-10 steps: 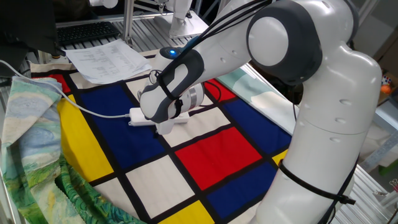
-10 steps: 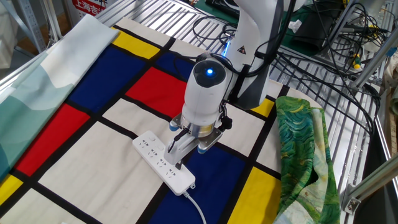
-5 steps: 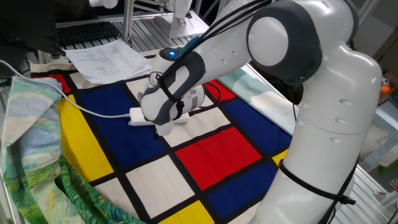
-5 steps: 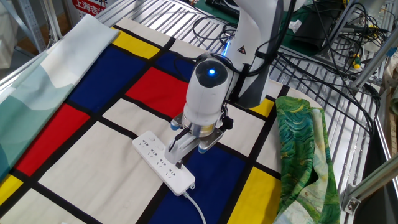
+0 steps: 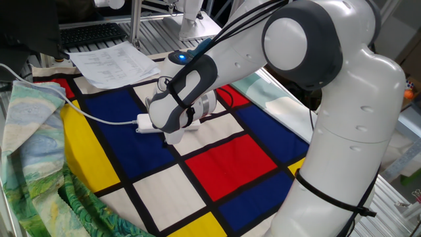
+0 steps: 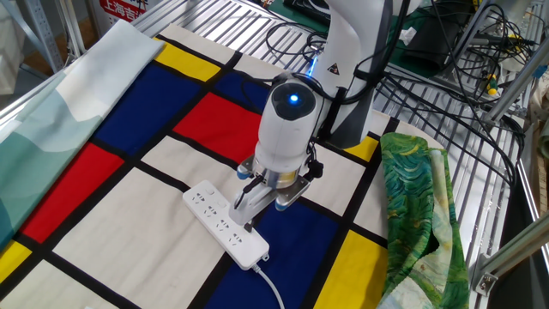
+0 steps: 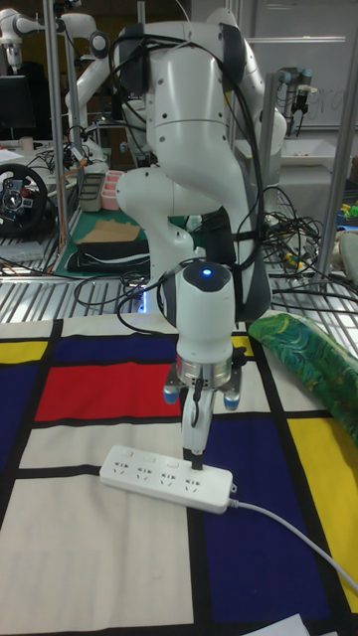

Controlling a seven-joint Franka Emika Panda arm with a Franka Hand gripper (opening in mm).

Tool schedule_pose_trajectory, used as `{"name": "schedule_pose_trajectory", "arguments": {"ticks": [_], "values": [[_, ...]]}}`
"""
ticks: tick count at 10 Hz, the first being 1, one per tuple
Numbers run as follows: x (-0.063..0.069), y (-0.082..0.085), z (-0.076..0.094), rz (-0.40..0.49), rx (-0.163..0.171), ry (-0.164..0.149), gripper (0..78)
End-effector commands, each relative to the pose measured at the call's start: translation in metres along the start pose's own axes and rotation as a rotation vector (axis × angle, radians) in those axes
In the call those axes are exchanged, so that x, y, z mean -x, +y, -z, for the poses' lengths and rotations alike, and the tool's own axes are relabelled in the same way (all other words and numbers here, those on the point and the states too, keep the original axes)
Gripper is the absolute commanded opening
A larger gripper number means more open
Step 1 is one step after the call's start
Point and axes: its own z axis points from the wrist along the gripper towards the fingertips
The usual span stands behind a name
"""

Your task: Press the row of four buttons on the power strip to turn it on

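The gripper (image 7: 197,459) stands tip-down on the power strip (image 7: 167,476); strip axis runs left-right, remaining buttons leftward; fingers open.

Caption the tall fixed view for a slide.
Franka end effector touching down on the white power strip lying on a colour-block cloth.

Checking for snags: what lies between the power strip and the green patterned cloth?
In the other fixed view, only checkered tablecloth lies between the power strip and green cloth; the cord runs off toward the near edge.
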Motion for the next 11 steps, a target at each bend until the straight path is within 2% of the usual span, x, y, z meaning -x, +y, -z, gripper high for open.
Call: {"name": "schedule_pose_trajectory", "arguments": {"ticks": [1, 6, 11], "values": [[0.001, 0.000, -0.004, 0.002, 0.001, 0.000, 77.4], [0.001, 0.000, -0.006, 0.006, -0.002, -0.008, 77.4], [-0.005, -0.005, 0.005, -0.003, -0.009, -0.014, 77.4]]}}
